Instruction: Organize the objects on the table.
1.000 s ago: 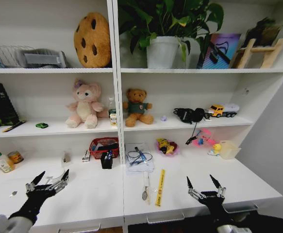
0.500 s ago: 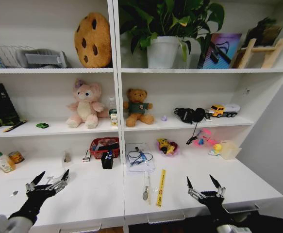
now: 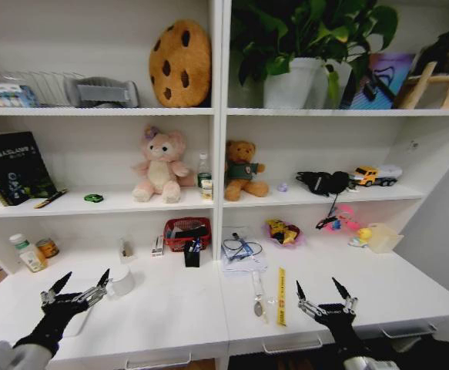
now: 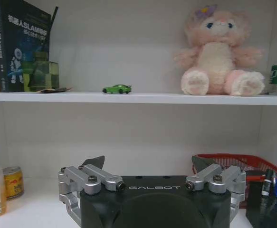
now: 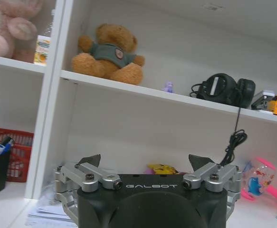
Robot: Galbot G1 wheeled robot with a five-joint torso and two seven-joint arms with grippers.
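The long white table [image 3: 170,312] runs under a wall of shelves. A tiny green toy car [image 3: 93,198] [image 4: 117,89] sits on the middle shelf, left of the pink plush. Blue and black pens stand in a black holder [image 3: 192,253] [image 4: 270,184] in front of a red basket. Another pen [image 3: 243,245] lies on papers at the centre. My left gripper [image 3: 76,287] [image 4: 148,164] hovers open over the table's front left, holding nothing. Over the front right, my right gripper [image 3: 324,296] [image 5: 144,160] is also open and holds nothing.
A white mug [image 3: 122,282] stands just right of the left gripper. A yellow ruler [image 3: 281,295] and a spoon [image 3: 258,299] lie between the grippers. A pink plush bear [image 3: 161,166], brown bear [image 3: 243,171] and headphones [image 3: 324,183] occupy the shelf. Bottles [image 3: 25,253] stand far left.
The whole head view has shifted right, so the camera has turned left. The white mug has come into clearer view. Both grippers hold the same open pose.
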